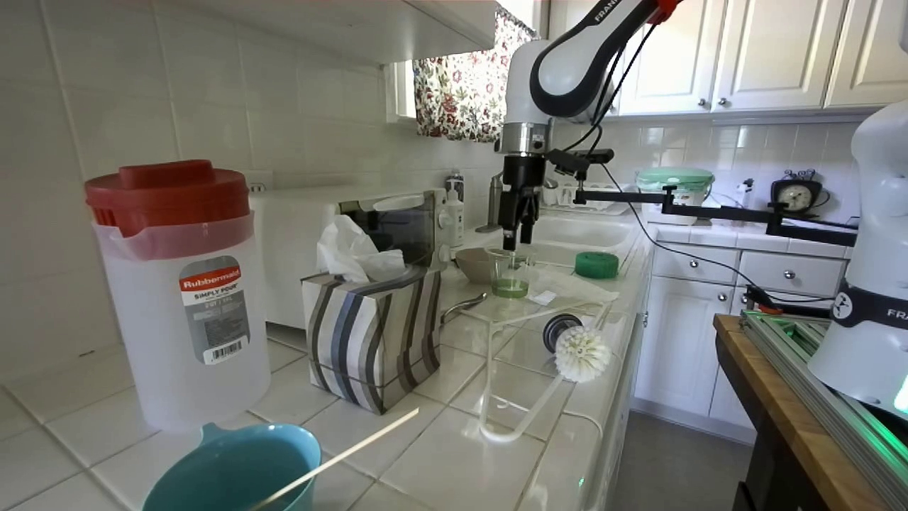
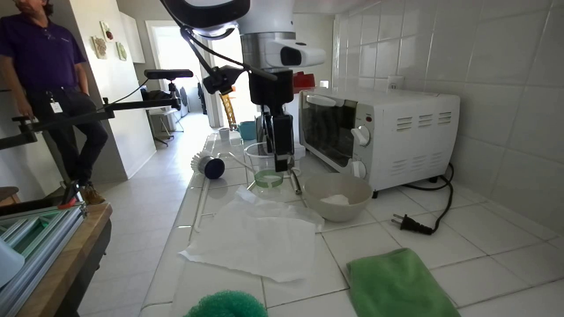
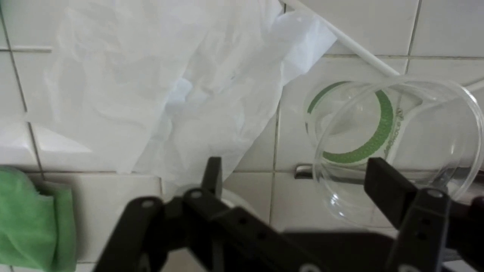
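- From here I see the gripper (image 3: 297,170) hanging above the tiled counter (image 2: 361,237), its jaws spread wide and released, with nothing gripped.
- The clear cup (image 1: 509,273), a green band low on its side, stands upright close below one jaw; I can't tell whether the two touch.
- Just beside the jaws sits a bowl (image 2: 337,212) with something white (image 2: 337,199) inside.
- Past the bowl, farther from the jaws, stands a toaster oven (image 2: 410,132).
- A metal handle (image 1: 468,303) lies below the jaws, near the cup.
- A thin, wrinkled white paper (image 3: 151,83) spreads below the jaws and off to one side.
- Beyond that paper, well apart from the jaws, I see a green cloth (image 2: 396,281) and a green scrubber (image 1: 596,265).
- On the side of the jaws away from the bowl, a dish brush (image 1: 582,353) lies next to a white wire frame (image 1: 501,436).
- On the opposite side of the jaws from the scrubber are a striped tissue box (image 1: 376,333), a red-topped pitcher (image 1: 191,305) and a blue cup (image 1: 234,454) with a thin stick (image 1: 355,448) resting in it.
- A man (image 2: 42,61) in a purple shirt stands well apart from the jaws.
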Robot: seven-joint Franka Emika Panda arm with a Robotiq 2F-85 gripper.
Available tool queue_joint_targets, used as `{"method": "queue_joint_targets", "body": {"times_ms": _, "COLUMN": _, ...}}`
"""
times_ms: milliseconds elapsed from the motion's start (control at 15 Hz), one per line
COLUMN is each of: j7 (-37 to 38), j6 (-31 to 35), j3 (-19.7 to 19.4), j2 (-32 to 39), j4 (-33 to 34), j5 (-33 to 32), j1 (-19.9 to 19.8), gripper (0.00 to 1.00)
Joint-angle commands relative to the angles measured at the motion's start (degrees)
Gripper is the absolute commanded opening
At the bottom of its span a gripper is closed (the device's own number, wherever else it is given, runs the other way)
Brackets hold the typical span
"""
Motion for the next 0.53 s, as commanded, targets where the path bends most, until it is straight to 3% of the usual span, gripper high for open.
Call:
{"method": "queue_joint_targets", "body": {"times_ms": 0, "j7": -3.39, "j6": 0.67, "j3": 0.54, "j2": 0.45, "j4": 0.01, "j5": 1.84, "j1": -0.64, "gripper": 0.72}}
{"method": "queue_joint_targets", "body": {"times_ms": 133, "j7": -3.74, "j6": 0.66, "j3": 0.55, "j2": 0.54, "j4": 0.01, "j5": 1.84, "j1": -0.67, "gripper": 0.61}}
{"method": "queue_joint_targets", "body": {"times_ms": 467, "j7": -4.15, "j6": 0.66, "j3": 0.59, "j2": 0.61, "j4": 0.02, "j5": 1.75, "j1": -0.64, "gripper": 0.22}}
